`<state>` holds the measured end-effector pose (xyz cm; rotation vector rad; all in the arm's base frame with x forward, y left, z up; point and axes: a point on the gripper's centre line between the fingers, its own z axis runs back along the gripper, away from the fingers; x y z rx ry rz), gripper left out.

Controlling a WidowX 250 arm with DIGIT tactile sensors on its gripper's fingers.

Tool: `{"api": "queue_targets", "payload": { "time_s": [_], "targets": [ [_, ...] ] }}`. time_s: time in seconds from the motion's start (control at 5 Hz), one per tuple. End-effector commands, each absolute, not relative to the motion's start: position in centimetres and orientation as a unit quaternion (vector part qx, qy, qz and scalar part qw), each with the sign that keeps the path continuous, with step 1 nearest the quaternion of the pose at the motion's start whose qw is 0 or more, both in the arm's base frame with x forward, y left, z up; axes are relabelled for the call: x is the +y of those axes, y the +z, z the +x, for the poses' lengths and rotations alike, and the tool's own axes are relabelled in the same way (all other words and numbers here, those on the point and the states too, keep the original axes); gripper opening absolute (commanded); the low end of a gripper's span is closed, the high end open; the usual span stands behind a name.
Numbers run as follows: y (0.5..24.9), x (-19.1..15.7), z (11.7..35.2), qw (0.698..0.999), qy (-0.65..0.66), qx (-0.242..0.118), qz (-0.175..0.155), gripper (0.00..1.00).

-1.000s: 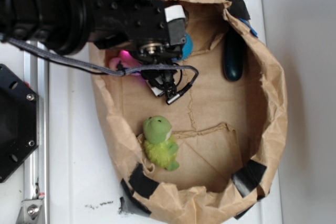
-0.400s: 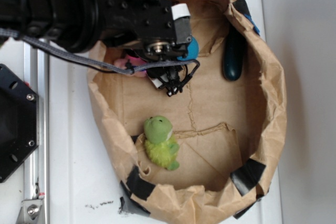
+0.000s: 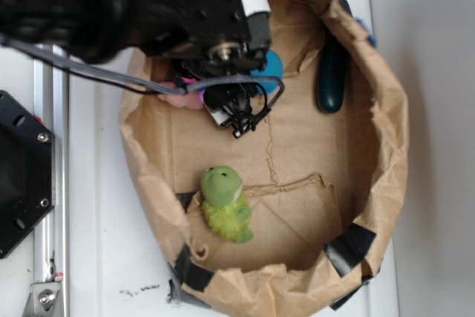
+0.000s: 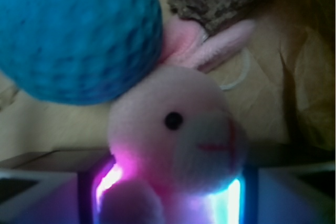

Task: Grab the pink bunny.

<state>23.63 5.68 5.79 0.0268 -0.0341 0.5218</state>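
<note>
The pink bunny [image 4: 173, 129] fills the wrist view, cream face toward the camera and ears pointing up right. Its body sits between my gripper's [image 4: 170, 198] glowing fingers [image 4: 42, 192], which touch it on both sides, so the gripper is shut on it. From outside, only a pink patch of the bunny [image 3: 182, 98] shows under the black arm, at the upper left inside the paper bag [image 3: 386, 146]. My gripper [image 3: 194, 88] is mostly hidden by the arm there.
A teal crocheted ball [image 4: 79, 35] presses against the bunny's head; it also shows beside the arm [image 3: 271, 64]. A green plush toy [image 3: 223, 202] lies lower in the bag. A dark oblong object [image 3: 330, 79] leans on the right wall.
The arm has risen slightly inside the bag. The bag's left wall has been pushed outward. The green toy stays where it was.
</note>
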Motion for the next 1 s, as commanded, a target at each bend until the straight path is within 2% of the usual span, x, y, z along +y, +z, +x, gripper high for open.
{"api": "queue_targets", "payload": {
  "time_s": [0.0, 0.2, 0.4, 0.6, 0.8],
  "targets": [
    [15.4, 0.5, 24.7, 0.975, 0.213, -0.052, -0.038, 0.00],
    [16.2, -0.3, 24.5, 0.981, 0.180, -0.060, -0.039, 0.00],
    [15.8, -0.6, 24.2, 0.981, 0.176, -0.072, -0.034, 0.00],
    [15.6, -0.6, 24.0, 0.981, 0.179, -0.065, -0.035, 0.00],
    [15.5, -0.5, 23.8, 0.979, 0.188, -0.074, -0.030, 0.00]
  ]
}}
